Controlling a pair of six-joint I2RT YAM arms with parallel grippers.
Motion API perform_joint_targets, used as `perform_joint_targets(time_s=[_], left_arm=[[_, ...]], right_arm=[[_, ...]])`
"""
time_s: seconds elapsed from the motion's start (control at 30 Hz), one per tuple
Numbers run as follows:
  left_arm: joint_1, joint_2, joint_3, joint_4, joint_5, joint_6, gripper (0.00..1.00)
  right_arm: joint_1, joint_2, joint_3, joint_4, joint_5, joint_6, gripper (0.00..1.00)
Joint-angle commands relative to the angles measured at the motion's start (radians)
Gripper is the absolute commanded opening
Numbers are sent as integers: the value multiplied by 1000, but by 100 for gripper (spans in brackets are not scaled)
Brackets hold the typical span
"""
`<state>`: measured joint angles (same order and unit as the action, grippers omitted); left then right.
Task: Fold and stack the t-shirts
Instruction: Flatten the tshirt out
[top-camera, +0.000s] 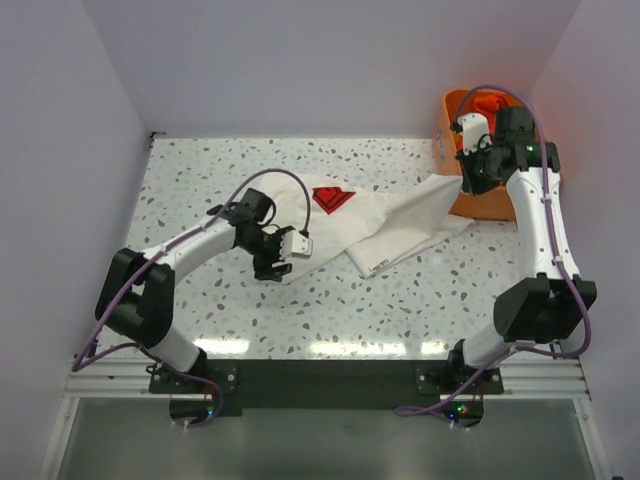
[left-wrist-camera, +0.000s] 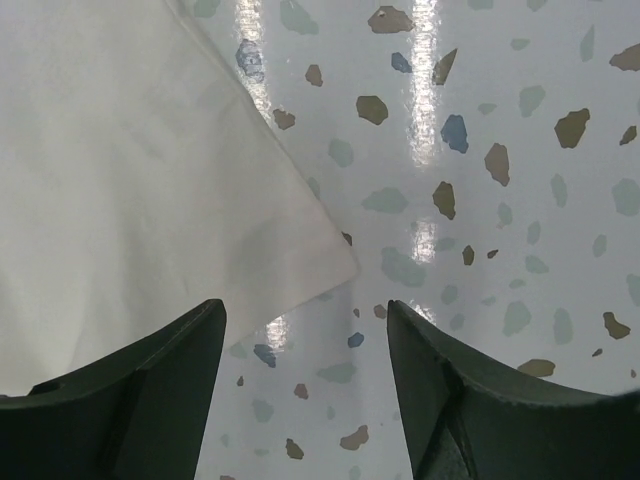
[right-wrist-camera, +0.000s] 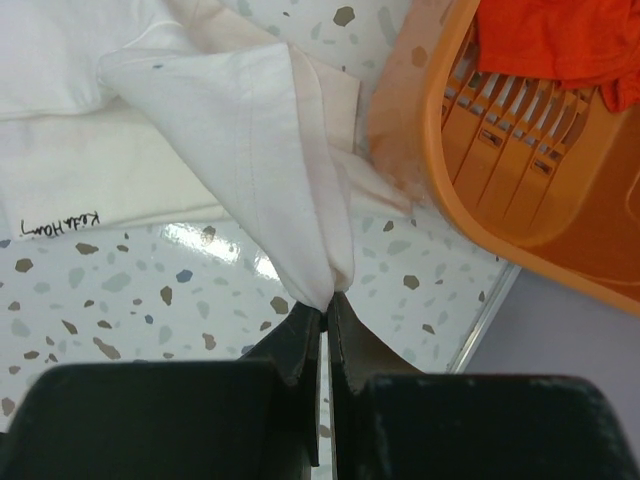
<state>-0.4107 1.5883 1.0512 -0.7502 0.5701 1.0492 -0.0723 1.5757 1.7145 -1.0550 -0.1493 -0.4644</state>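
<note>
A white t-shirt (top-camera: 385, 225) with a red print (top-camera: 332, 199) lies spread across the middle of the table. My right gripper (top-camera: 468, 172) is shut on a bunched corner of it and holds that corner lifted beside the orange tub; in the right wrist view the cloth (right-wrist-camera: 270, 150) hangs from the closed tips (right-wrist-camera: 326, 303). My left gripper (top-camera: 272, 268) is open and empty at the shirt's left lower corner; in the left wrist view the corner (left-wrist-camera: 300, 230) lies just ahead of the open gripper (left-wrist-camera: 305, 335), apart from both fingers.
An orange plastic tub (top-camera: 455, 125) stands at the back right with red-orange cloth (right-wrist-camera: 560, 40) inside, close to my right gripper. The table's right edge (right-wrist-camera: 490, 310) runs just beyond it. Speckled tabletop (top-camera: 350, 310) lies in front of the shirt.
</note>
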Motion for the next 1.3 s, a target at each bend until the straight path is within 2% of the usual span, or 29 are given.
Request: perform_joint_targets(time_s=[0.0,0.23,0.57,0.67,0.7,0.77,0.8,0.87,0.9,0.93,1.0,1.03,1.1,1.13,1.2,1.23,1.27], left_arm=[[-72,-33,-48,225,-116,-126,69],[-163,71,-30,250,-222,-247,53],[-188,90,-94,244,-191,-337,52],[-186,124,-111,270,-245,-367,37],[-186,133,-111,265,-249,-368,24],[-180,151,-99,237,-237,-376,12],[-174,153,-91,220,-186,-377,1],[-154,142,-65,174,-121,-376,0],[-146,133,-59,161,-60,-374,0],[-140,116,-54,150,-40,-379,0],[-125,102,-51,118,9,-385,0],[-116,95,-53,105,34,-388,0],[-77,69,-59,68,101,-397,0],[-62,47,-71,60,123,-408,0],[-21,27,-91,63,154,-425,0],[-7,15,-108,64,165,-426,0],[15,9,-106,72,160,-433,0]], right_arm=[[0,-57,-12,-13,-16,9,0],[2,-59,-13,-10,-9,10,0],[0,-65,-35,-5,-7,10,0],[0,-63,-27,0,-50,52,0],[6,-62,-9,-5,-67,67,0],[20,-52,8,-4,-99,137,0],[38,-51,22,0,-142,165,0],[57,-51,23,55,-202,318,0],[65,-49,33,76,-282,384,0],[98,-48,33,143,-314,543,0],[141,-49,27,225,-387,700,0],[153,-48,23,301,-407,854,0],[181,-49,-2,387,-469,1019,0],[189,-51,-21,483,-508,1182,0],[209,-51,-94,609,-538,1358,0],[213,-48,-113,719,-549,1506,0],[221,-36,-125,766,-546,1567,0]])
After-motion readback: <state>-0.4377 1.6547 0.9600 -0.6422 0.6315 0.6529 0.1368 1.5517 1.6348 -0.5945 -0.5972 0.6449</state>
